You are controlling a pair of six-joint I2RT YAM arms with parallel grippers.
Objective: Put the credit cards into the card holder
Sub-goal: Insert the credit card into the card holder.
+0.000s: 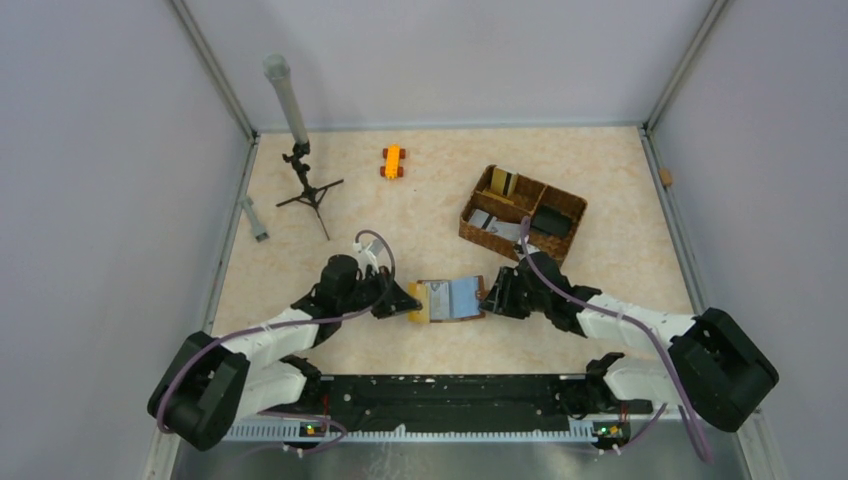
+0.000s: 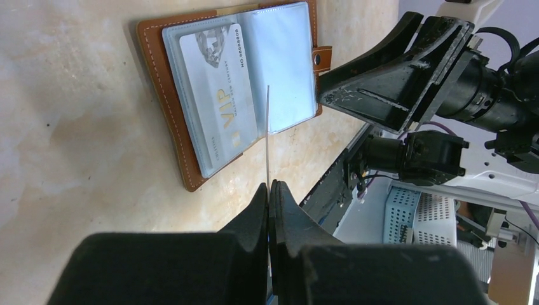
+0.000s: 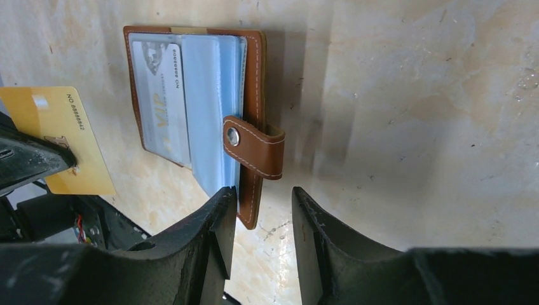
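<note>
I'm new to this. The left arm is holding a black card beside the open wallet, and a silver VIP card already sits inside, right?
Not quite. The card in the left gripper is gold, not black, as the right wrist view shows. The rest holds: the wallet lies open beside it, with a silver VIP card inside.

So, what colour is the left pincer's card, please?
The card is gold, clearest in the right wrist view.
</note>
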